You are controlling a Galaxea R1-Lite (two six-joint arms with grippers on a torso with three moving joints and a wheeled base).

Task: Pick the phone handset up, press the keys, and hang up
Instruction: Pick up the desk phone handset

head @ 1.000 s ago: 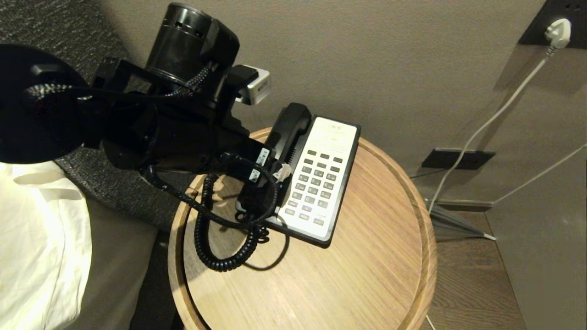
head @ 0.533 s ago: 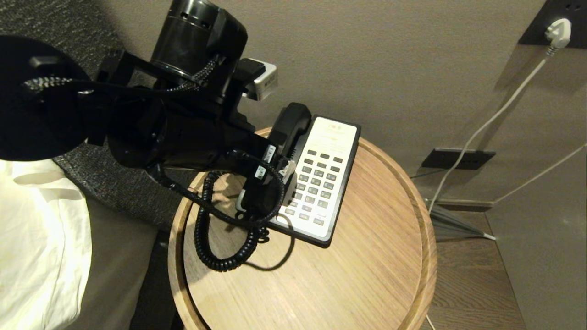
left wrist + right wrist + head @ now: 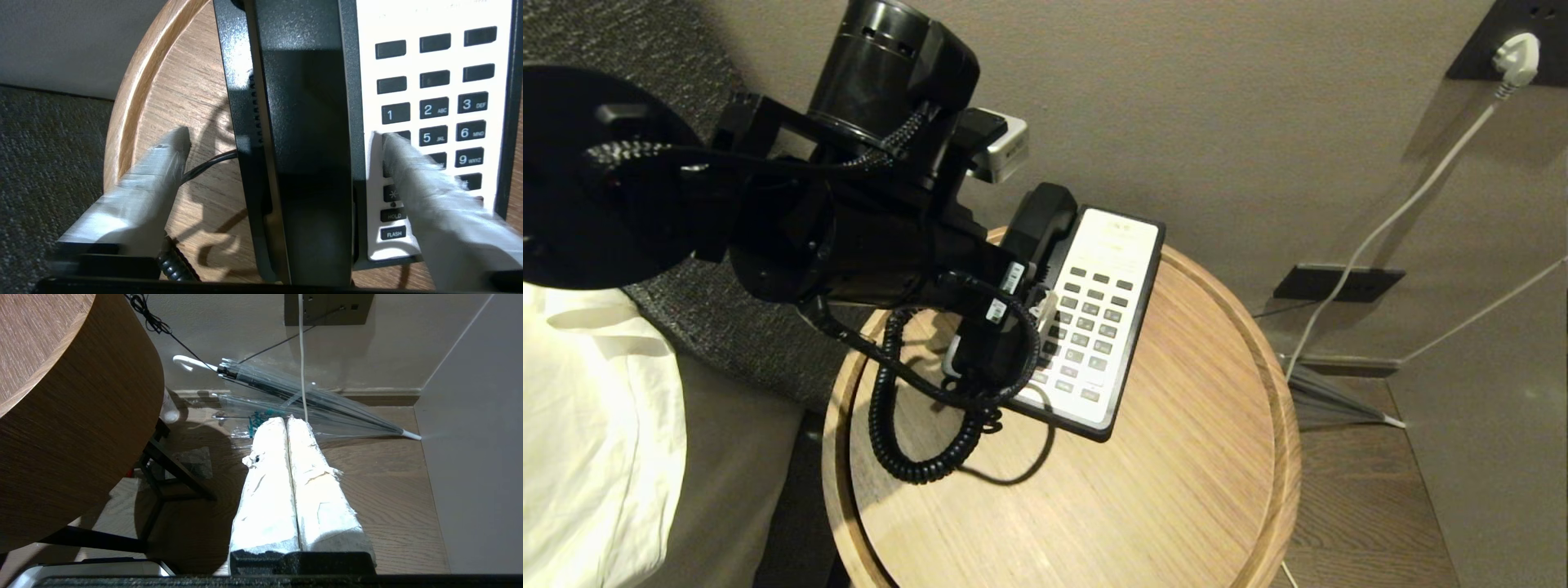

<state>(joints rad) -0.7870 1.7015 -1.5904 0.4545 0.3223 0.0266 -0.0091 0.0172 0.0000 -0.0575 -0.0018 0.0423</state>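
Phone base [image 3: 433,122] keys: digits, HOLD, FLASH.

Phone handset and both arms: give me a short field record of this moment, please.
handset: phone handset lying in its cradle on the phone base, not lifted
cord: coiled cord looping on the round wooden table
left gripper: left gripper open, one of its fingers on each side of the handset, not closed on it
right gripper: right gripper shut, hanging beside the table above the floor, near a clear umbrella
task stage: handset not yet grasped
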